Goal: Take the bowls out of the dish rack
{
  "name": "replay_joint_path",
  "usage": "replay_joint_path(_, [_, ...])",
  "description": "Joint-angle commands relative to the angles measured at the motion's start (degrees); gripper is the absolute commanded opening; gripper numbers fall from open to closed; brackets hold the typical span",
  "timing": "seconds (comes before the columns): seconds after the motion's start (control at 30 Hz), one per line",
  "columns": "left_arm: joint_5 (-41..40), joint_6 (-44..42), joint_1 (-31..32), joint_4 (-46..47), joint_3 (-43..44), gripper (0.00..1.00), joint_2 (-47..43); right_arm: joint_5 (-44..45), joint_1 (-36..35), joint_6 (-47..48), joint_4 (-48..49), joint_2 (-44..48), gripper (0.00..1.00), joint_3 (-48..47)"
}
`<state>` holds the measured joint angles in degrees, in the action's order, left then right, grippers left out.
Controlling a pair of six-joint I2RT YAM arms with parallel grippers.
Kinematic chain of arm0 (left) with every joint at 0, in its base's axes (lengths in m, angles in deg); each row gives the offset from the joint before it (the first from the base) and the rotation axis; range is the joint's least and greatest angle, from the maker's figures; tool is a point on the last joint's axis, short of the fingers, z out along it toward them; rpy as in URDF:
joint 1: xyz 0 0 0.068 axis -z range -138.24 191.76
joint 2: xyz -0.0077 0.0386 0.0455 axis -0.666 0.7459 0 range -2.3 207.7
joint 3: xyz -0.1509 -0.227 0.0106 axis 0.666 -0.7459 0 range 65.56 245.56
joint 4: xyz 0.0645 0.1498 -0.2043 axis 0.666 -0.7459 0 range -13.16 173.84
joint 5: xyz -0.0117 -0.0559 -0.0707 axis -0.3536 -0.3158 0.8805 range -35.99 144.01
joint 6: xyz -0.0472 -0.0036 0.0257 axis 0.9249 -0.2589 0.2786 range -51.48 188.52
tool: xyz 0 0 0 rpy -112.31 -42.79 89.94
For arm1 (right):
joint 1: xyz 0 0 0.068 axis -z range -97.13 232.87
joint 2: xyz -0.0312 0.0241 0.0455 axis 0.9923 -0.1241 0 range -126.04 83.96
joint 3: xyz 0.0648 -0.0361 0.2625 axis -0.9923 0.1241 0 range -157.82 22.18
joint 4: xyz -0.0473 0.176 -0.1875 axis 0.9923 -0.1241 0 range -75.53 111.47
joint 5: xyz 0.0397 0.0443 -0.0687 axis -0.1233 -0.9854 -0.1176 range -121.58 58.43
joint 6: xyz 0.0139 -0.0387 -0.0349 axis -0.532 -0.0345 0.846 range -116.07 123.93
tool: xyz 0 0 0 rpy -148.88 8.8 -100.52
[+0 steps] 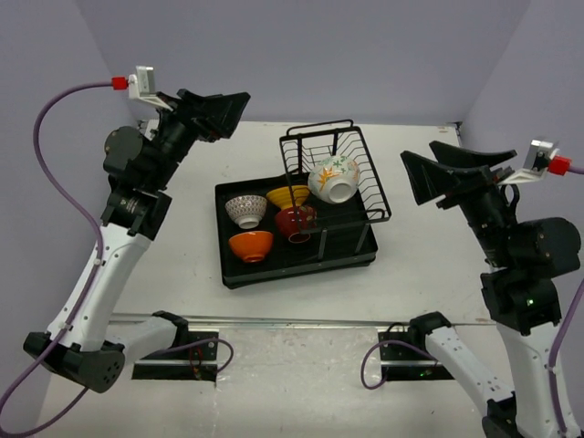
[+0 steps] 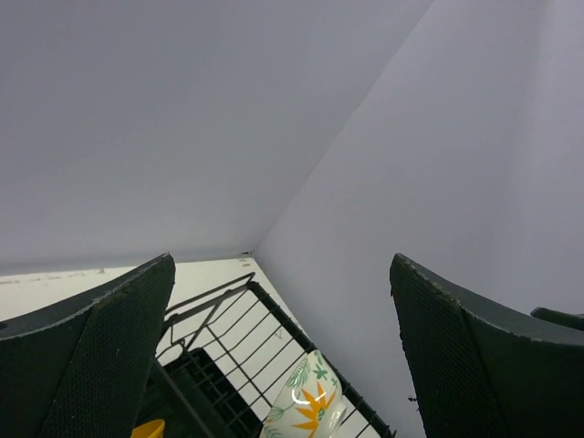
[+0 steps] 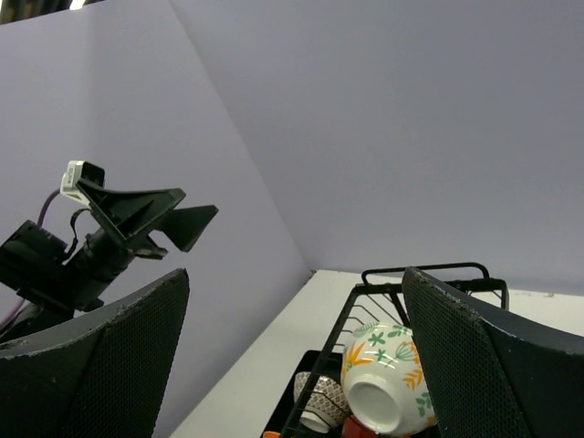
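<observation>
The black dish rack (image 1: 292,272) sat at the middle of the table (image 1: 182,237), its tray holding a plain orange bowl (image 1: 251,245), glossy red bowl (image 1: 296,222), yellow bowl (image 1: 287,195) half hidden behind the red, and finely patterned bowl (image 1: 246,211). The flowered bowl (image 1: 334,178) lay tipped in the wire basket (image 1: 370,173), foot toward the right arm. Left gripper (image 1: 243,111) and right gripper (image 1: 417,150) hung either side, jaws wide, empty. Table matte white; walls (image 1: 319,55) lavender.
</observation>
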<state>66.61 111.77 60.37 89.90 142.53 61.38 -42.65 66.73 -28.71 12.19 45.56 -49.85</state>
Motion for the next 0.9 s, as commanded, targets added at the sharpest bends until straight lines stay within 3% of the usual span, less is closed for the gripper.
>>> replay_joint_path(0.0, [-7.05,-4.21,3.70,3.97,3.44,1.00,1.09,-3.34,-0.21,-1.98,6.46,-3.79,0.99,-3.02])
replay_joint_path(0.13, [-10.22,-7.73,4.85,2.73,6.60,1.00,3.81,-4.22,-0.21,-0.93,6.99,-8.18,0.99,-7.15])
replay_joint_path(0.3, [-10.84,-8.09,5.47,3.07,9.69,1.00,7.24,-11.95,-0.56,-1.98,7.52,-15.11,0.99,-13.56])
replay_joint_path(0.57, [-15.75,-7.55,6.96,5.45,15.74,1.00,11.20,-11.34,-1.87,-6.63,15.58,-19.35,0.99,-14.63])
replay_joint_path(0.73, [-25.95,-13.70,10.39,7.03,17.51,1.00,13.22,-4.43,-3.37,-12.26,20.08,-24.34,0.99,-12.52])
replay_joint_path(0.87, [-34.28,-17.84,12.41,8.42,18.04,1.00,14.28,1.03,-7.57,-13.24,30.44,-27.78,0.99,-9.63])
